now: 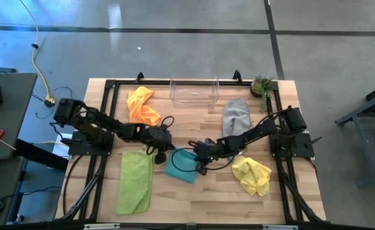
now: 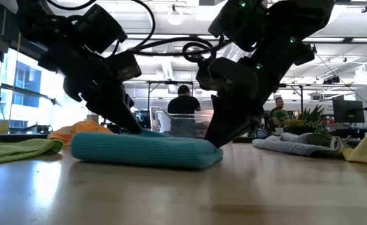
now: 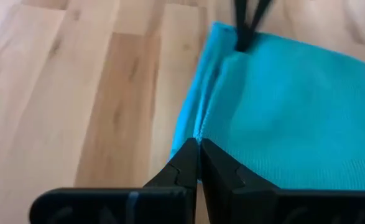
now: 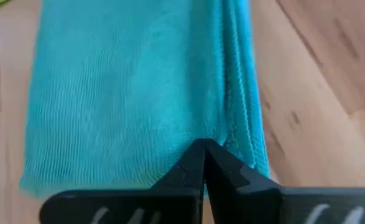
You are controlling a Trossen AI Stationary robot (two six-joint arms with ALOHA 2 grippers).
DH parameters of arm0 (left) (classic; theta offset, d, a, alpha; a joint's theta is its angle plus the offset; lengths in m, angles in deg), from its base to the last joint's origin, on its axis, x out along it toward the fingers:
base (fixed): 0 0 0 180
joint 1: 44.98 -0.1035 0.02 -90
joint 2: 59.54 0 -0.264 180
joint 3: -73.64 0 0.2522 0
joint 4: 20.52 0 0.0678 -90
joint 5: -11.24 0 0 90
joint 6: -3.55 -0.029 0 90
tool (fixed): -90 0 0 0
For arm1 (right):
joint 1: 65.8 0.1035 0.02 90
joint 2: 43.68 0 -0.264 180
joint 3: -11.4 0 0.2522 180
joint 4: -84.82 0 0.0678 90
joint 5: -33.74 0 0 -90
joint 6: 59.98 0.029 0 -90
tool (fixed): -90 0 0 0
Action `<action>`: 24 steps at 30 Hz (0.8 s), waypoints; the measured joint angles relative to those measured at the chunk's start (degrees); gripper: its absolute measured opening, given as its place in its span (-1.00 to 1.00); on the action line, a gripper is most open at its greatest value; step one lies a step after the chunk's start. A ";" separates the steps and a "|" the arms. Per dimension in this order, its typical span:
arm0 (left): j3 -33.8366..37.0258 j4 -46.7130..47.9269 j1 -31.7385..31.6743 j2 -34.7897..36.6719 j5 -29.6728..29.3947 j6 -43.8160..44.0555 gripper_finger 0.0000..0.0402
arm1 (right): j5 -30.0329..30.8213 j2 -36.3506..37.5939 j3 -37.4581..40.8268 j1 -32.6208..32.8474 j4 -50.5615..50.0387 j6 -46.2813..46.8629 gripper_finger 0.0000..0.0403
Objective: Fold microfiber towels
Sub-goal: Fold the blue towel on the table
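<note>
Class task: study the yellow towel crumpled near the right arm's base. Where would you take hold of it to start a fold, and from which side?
Judging from the high view, grip the yellow towel at its outer edge toward the table's front, coming straight down from above. It lies bunched in a low heap, so a top approach on a loose edge should lift one layer. The right hand is nearer, though it is now shut on the teal towel.

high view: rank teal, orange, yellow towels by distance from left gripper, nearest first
From the left gripper:
1. Teal towel, at the fingertips, table centre.
2. Orange towel, toward the far edge, left side.
3. Yellow towel, across on the right side.
</note>
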 joint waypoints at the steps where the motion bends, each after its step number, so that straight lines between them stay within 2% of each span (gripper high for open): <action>1: 0.00 0.10 -0.21 0.00 -0.13 0.35 -0.99 | 0.00 0.02 0.00 0.13 -0.12 0.08 -0.99; 8: 0.00 0.10 -1.10 0.00 -0.60 2.49 -0.99 | 0.62 0.02 -0.02 0.31 -0.28 0.20 -1.00; 12: 0.00 0.21 -1.12 0.00 -1.39 2.70 -0.89 | 1.27 1.15 -0.02 0.31 -0.75 0.20 -0.96; 18: 0.00 0.23 -1.15 0.00 -1.23 1.66 -0.73 | 2.58 7.08 -0.02 0.35 -6.08 1.34 -0.64; 21: 0.00 0.21 -1.15 0.00 -1.13 0.64 -0.71 | 3.67 7.87 -0.02 0.15 -8.93 1.33 -0.47; 24: 0.00 0.16 -1.15 0.00 -1.01 -0.12 -0.75 | 1.90 6.85 -0.02 -0.91 -8.07 1.33 -0.40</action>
